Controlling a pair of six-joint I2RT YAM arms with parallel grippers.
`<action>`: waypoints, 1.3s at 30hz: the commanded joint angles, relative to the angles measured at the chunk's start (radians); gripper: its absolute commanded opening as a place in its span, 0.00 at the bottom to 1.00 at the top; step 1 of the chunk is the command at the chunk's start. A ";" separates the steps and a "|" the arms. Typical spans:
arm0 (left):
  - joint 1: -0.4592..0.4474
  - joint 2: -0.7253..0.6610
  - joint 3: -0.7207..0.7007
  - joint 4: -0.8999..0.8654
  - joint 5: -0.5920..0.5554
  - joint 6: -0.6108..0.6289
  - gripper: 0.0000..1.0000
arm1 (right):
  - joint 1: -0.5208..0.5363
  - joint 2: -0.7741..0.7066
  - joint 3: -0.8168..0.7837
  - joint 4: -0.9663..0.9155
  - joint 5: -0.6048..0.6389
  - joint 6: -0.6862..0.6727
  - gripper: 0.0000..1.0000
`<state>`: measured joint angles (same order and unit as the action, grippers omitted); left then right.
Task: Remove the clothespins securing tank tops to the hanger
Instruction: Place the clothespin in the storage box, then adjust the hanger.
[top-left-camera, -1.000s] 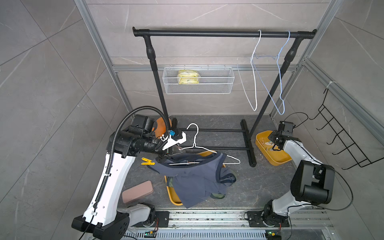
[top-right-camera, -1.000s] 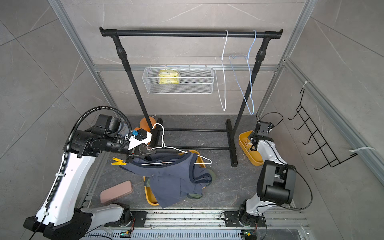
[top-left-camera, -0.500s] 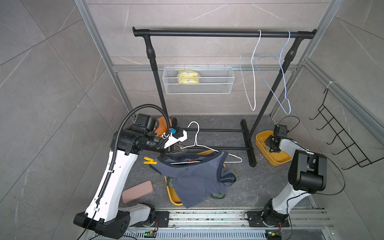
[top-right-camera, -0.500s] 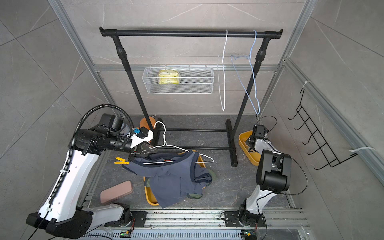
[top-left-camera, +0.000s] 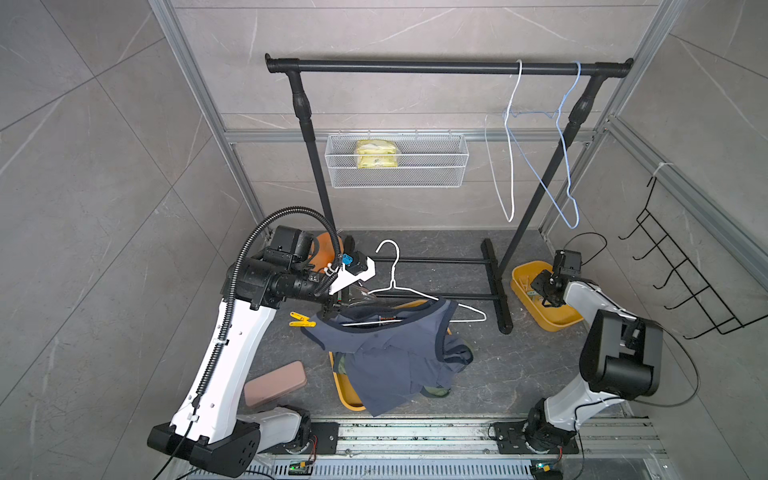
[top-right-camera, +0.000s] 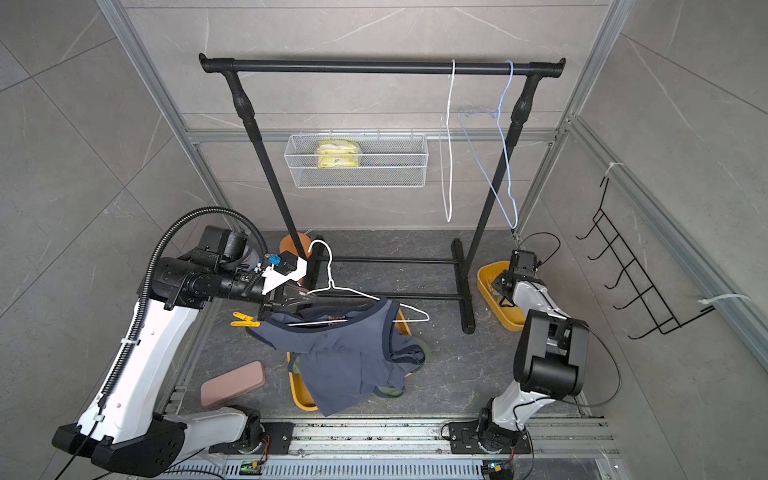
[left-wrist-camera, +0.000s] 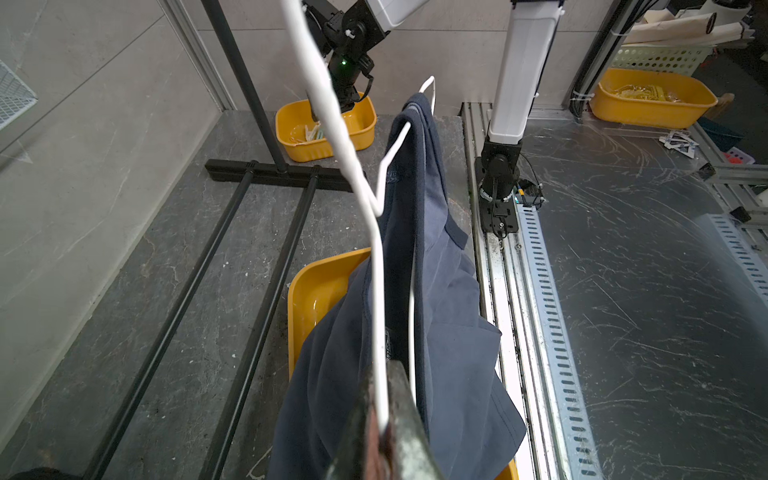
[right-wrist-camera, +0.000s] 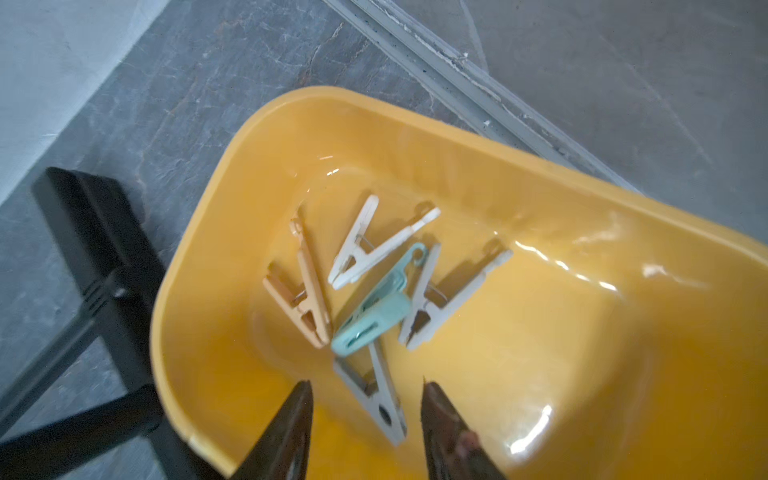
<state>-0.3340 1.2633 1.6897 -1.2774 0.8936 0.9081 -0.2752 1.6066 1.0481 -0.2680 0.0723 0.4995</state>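
Note:
My left gripper (top-left-camera: 353, 297) (left-wrist-camera: 384, 432) is shut on the wire of a white hanger (top-left-camera: 392, 266) (left-wrist-camera: 376, 291). A slate blue tank top (top-left-camera: 386, 357) (left-wrist-camera: 449, 332) hangs from it, partly slipped off. One yellow clothespin (top-left-camera: 301, 319) (top-right-camera: 245, 320) sits at the hanger's left end. Olive fabric (top-left-camera: 434, 390) shows under the blue top. My right gripper (top-left-camera: 540, 286) (right-wrist-camera: 365, 399) stands open over a yellow bin (top-left-camera: 557, 322) (right-wrist-camera: 540, 332) holding several clothespins, among them orange-tan (right-wrist-camera: 305, 291), white (right-wrist-camera: 374, 249) and mint (right-wrist-camera: 374, 316). A grey clothespin (right-wrist-camera: 378, 399) lies loose between the jaws.
A black garment rack (top-left-camera: 449, 66) stands behind, with two bare hangers (top-left-camera: 511, 145) on its rail and a wire basket (top-left-camera: 397, 166) on the wall. A second yellow bin (top-left-camera: 343, 395) sits under the hanging top. A pink-brown pad (top-left-camera: 274, 382) lies by the left arm's base.
My right gripper has dipped toward the yellow bin and opened. A grey clothespin now lies loose below its jaws. The left arm has barely moved and still holds the hanger.

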 joint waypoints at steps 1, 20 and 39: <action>-0.008 0.020 0.023 0.033 0.043 -0.027 0.00 | 0.000 -0.186 -0.055 -0.051 -0.104 0.015 0.41; -0.028 0.037 0.019 0.025 0.059 -0.092 0.00 | 0.373 -1.091 -0.101 -0.487 -0.747 -0.093 0.39; -0.035 0.078 0.114 -0.017 0.093 -0.107 0.00 | 0.563 -0.522 0.651 -0.493 -0.884 -0.274 0.44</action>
<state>-0.3653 1.3323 1.7668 -1.2804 0.9218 0.8181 0.2153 0.9951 1.5909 -0.7536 -0.8589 0.3012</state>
